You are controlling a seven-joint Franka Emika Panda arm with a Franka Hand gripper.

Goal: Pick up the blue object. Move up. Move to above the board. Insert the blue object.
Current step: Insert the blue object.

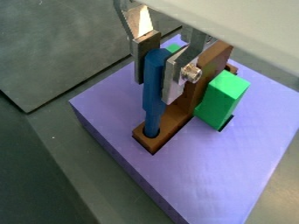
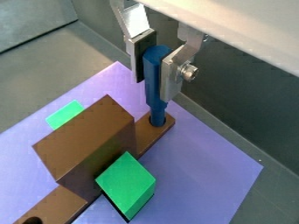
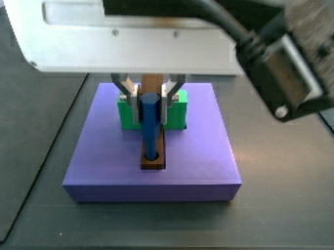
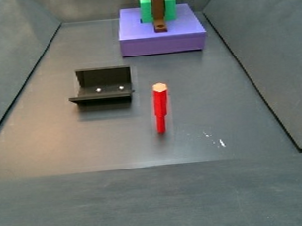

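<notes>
Over the board (image 1: 176, 112), the gripper (image 1: 163, 63) clamps the blue object (image 1: 155, 87) upright; its lower tip is hidden.

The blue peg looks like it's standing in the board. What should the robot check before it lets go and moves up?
1. Blue peg upright: ok.
2. Peg's lower end in the hole at the end of the board: ok; depth cannot tell.
3. Gripper jaws shut on the peg's upper part: ok.
4. Board on the purple slab, between green blocks: ok.
5. Red rod and fixture far off on the floor: ok.
</notes>
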